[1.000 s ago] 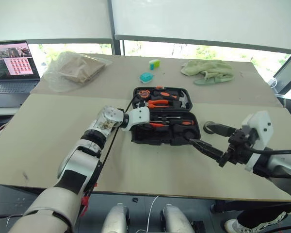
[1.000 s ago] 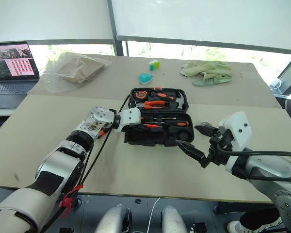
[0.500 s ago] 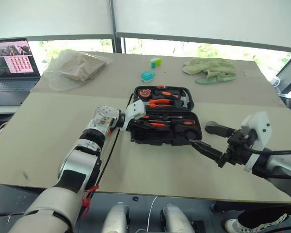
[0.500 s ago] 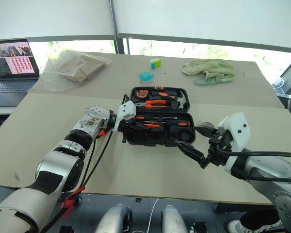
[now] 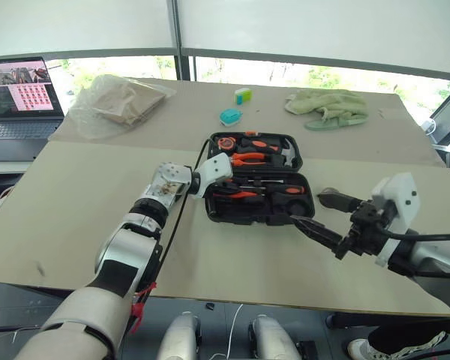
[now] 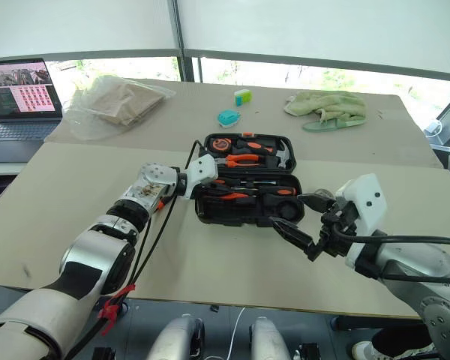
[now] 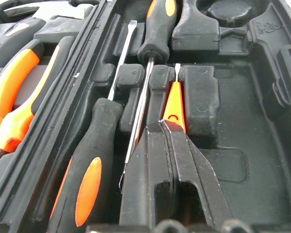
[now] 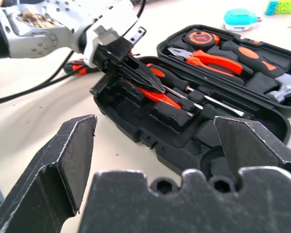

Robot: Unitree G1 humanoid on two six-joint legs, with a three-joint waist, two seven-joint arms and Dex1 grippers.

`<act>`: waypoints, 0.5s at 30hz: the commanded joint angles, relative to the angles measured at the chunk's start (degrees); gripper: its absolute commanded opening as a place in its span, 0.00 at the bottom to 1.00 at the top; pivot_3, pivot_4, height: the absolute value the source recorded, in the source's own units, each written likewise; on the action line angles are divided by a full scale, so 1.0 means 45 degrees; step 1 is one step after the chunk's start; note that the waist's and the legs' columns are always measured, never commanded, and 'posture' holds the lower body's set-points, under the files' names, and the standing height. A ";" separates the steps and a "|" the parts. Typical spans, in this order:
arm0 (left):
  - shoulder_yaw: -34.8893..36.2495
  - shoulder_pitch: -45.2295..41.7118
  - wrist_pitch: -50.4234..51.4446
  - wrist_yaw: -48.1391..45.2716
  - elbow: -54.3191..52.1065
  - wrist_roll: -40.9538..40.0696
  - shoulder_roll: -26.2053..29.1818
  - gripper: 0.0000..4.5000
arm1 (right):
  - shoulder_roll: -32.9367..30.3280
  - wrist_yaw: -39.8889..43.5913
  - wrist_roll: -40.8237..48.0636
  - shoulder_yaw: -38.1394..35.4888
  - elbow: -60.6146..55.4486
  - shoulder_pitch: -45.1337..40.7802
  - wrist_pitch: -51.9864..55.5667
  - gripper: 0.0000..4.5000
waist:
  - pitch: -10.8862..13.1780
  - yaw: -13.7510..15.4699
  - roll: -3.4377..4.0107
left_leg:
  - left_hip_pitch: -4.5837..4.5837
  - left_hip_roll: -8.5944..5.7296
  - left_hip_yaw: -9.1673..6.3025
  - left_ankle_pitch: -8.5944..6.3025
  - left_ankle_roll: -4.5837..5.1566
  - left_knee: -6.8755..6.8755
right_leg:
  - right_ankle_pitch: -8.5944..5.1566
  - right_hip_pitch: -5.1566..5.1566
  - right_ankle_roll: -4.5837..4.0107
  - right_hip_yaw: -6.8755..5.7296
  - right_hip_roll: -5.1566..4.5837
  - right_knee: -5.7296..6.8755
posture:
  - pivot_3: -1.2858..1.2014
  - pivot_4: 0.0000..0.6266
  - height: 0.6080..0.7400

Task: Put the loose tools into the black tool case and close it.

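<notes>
- Currently, my left gripper [image 7: 170,127]: fingers pressed together, tips on the slim orange screwdriver [image 7: 174,101] lying in its slot in the black tool case [image 5: 256,196].
- My right gripper [image 5: 318,215]: fingers spread wide, empty, beside the case's right end.

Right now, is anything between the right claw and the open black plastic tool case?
Nothing visible. The open right claw hovers at the black plastic tool case's front right corner, only bare beige table between.
</notes>
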 commanded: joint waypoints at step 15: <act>0.2466 0.1844 0.7081 -0.3086 -0.7597 -0.3534 0.4532 0.66 | -0.0884 0.1595 -0.1389 0.1005 0.1242 -0.1432 -0.0785 1.00 | 0.0010 -0.0220 -0.0001 | -0.0015 0.0024 0.0002 0.0000 -0.0001 -0.0030 | -0.0001 -0.0047 -0.0004 0.0004 0.0012 0.0022 | 0.52 0.24 1.00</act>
